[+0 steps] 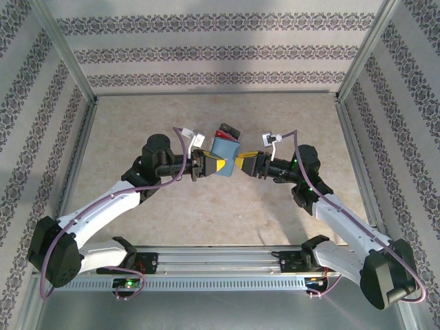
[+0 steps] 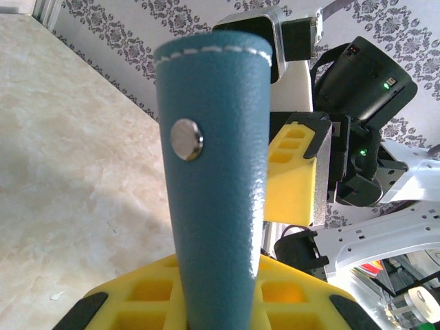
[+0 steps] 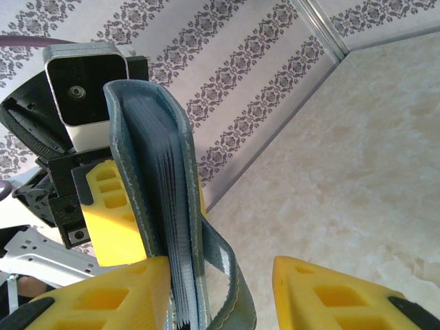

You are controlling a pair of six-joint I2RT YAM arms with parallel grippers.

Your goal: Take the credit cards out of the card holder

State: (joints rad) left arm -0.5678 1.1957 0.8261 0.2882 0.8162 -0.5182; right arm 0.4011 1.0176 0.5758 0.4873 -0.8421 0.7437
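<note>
A marbled beige table sits between damask-patterned walls.

The left gripper and the right gripper meet over the middle of the table. The card holder is between them, so there is no passage at that place. Just behind the holder is a box with red and dark contents, and it blocks the far side. The table is bare to the left, to the right and toward the far wall. In the right wrist view, there is free room between the holder's hanging strap and the outer finger.
</note>
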